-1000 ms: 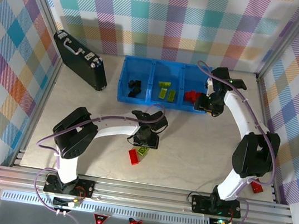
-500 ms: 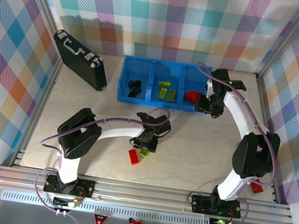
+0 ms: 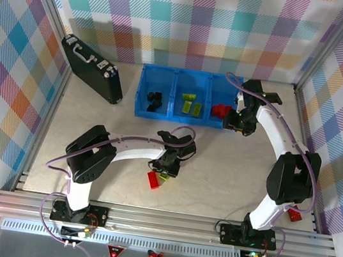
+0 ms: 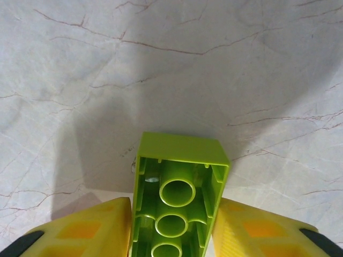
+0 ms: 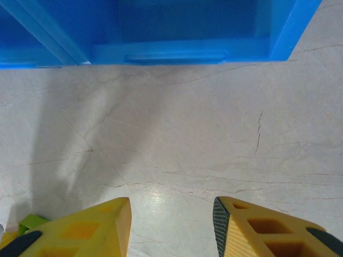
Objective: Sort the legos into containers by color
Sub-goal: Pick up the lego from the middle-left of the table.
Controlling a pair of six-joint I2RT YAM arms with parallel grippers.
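Blue tray (image 3: 174, 90) sits at far side of table (image 3: 230, 169), 3 compartments in a row. A black lego (image 3: 155, 98) is in the L one, sorted lime-green legos (image 3: 190, 103) in the mid one, sorted red legos (image 3: 218, 110) in the R one.

Right gripper (image 3: 237, 122) is at the tray's R end, just beside its near corner. In wrist view its yellow fingers (image 5: 86, 227) stand wide apart w/ bare table btwn them and the tray's outer wall just ahead.

Left gripper (image 3: 169, 166) is low over mid-table, well apart from the tray, closing on a lime-green lego (image 4: 179, 193) w/ one yellow pad beside each long side. The lego's far end sticks out past the fingertips. Can't tell if it is lifted or touching the table.

This lego is glossy lime and rectangular. Its hollow underside faces the wrist cam: thin outer walls and 3 round tubes in a line down the middle.

A loose red lego (image 3: 153, 179) lies on the table just beside it, on the near-L side. An edge red lego (image 3: 294, 215) lies by the table's R edge near the right arm, well apart from both grippers.
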